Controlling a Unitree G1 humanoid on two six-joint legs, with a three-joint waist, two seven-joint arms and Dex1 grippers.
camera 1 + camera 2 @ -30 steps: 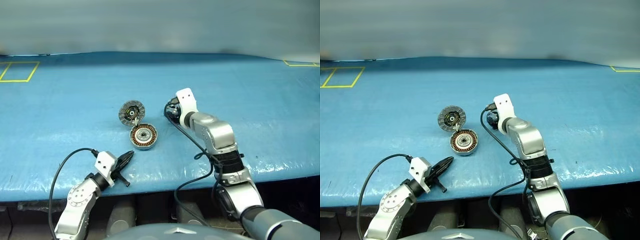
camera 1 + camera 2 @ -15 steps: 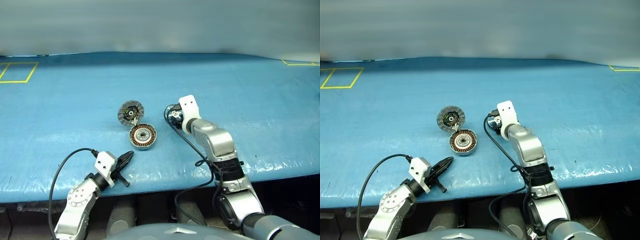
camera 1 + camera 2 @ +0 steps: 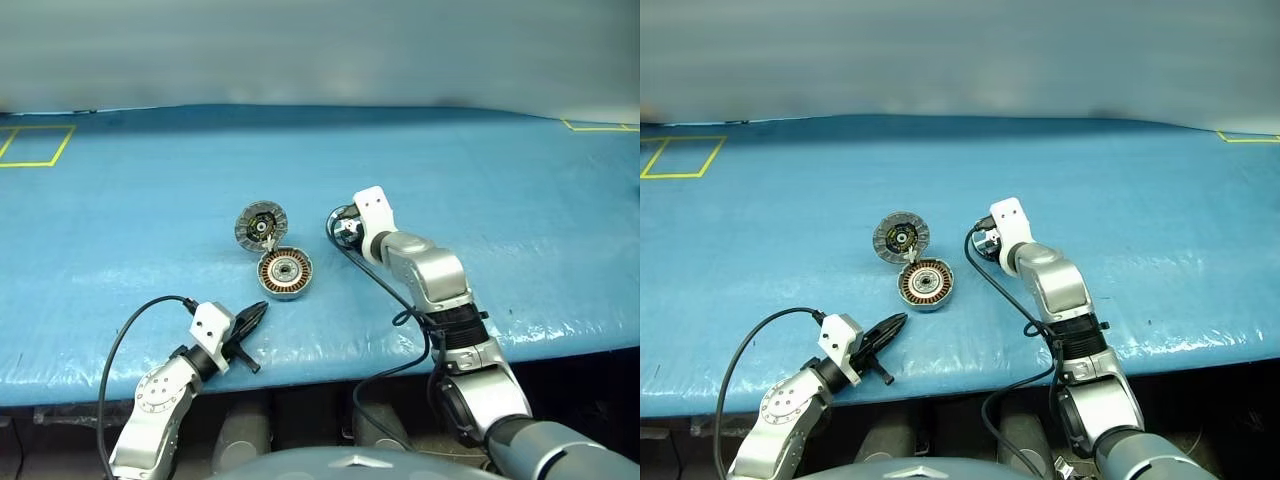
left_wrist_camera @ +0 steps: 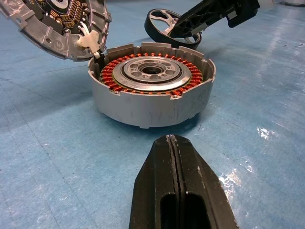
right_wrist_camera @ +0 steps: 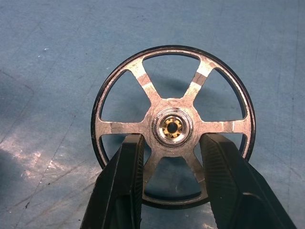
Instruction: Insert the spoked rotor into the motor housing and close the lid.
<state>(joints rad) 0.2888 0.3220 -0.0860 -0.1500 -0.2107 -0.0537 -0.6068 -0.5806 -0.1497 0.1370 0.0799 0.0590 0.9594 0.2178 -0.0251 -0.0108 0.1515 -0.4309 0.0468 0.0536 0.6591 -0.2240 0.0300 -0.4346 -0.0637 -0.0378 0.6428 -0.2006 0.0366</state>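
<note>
Right fingers straddle the rotor's hub, not yet gripping.

Head view: spoked rotor [image 3: 346,230] lies tilted mid-worktop under the right gripper [image 3: 345,232], beside the motor housing [image 3: 285,272]. Right wrist view: fingers [image 5: 125,183] half-open. Left wrist view: left gripper [image 4: 174,157] closed, empty.

We see two arms built of rounded silver-grey metal segments joined by black collars. Each wrist carries a white angular bracket, and a black cable loops along each forearm. Each gripper [image 3: 252,318] [image 5: 171,157] ends in two black tapered fingers [image 5: 125,186] with ribbed inner faces.
</note>
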